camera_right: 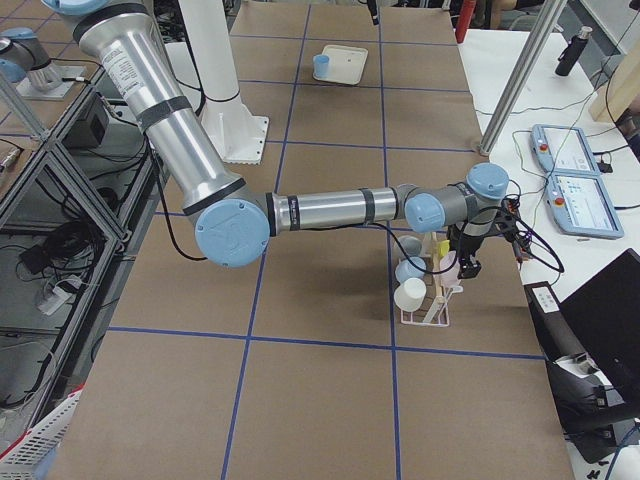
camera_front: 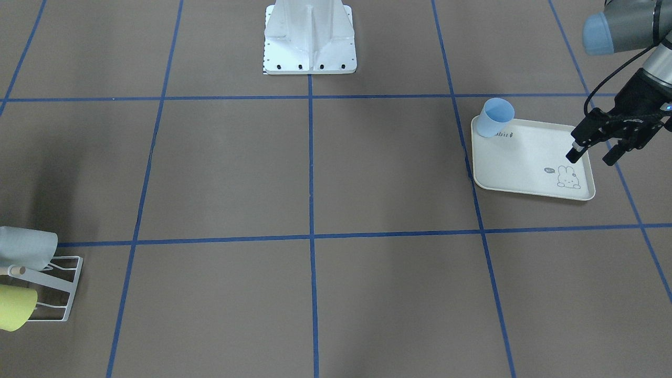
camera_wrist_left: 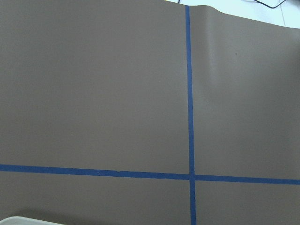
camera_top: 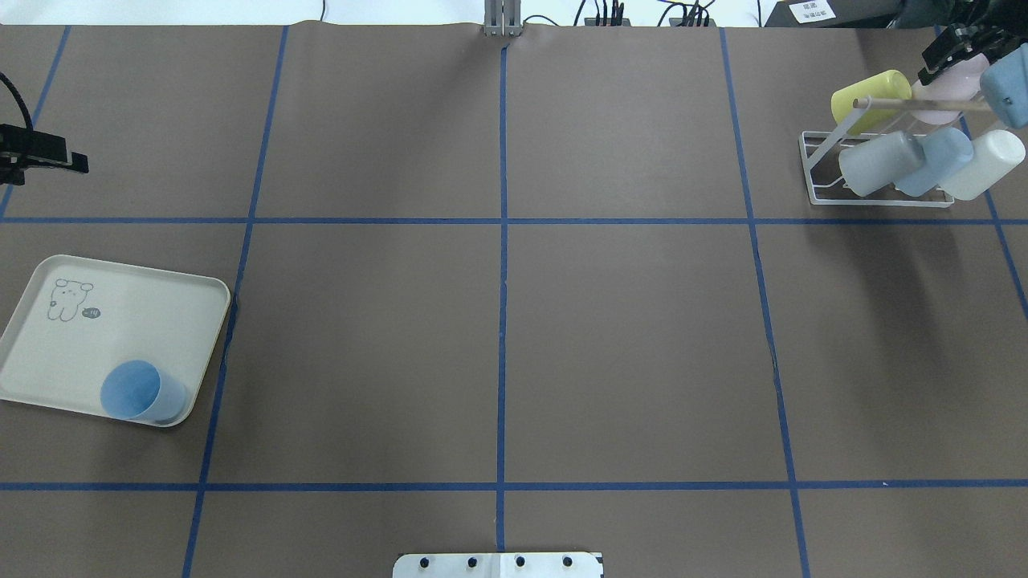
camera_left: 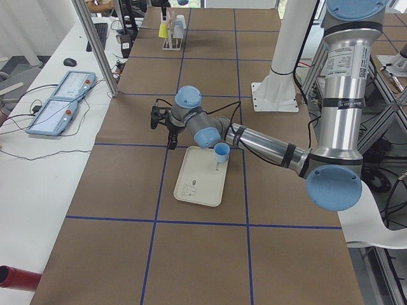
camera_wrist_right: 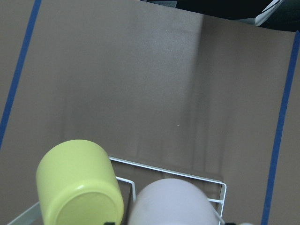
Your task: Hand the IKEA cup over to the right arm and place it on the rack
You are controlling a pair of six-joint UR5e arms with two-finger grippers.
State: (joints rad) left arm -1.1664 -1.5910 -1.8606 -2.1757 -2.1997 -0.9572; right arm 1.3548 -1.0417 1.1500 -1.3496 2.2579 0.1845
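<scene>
The blue cup (camera_top: pixel 140 391) stands upright, mouth up, in the corner of the cream tray (camera_top: pixel 48 353) nearest the robot, on the robot's left side of the table, but with other cups already on the rack we judge the task well along. The left gripper (camera_front: pixel 590 157) hangs over the tray's far edge, well apart from the cup, fingers spread and empty. Nothing is grasped, and there has been no hand-over of the blue cup. The rack (camera_top: pixel 883 204) sits far off at the table's opposite end, loaded with other cups, among them a yellow cup (camera_top: pixel 871 92) and a pink cup (camera_top: pixel 948 92). The right gripper (camera_top: pixel 952 52) hovers just by the pink cup at the rack's top. Its jaws are apart, though we cannot tell whether they are still moving. What is left, as we read it, is the blue cup's turn: reach and grip the cup, carry it to mid-table, pass it to the right arm and hang it on the rack.
</scene>
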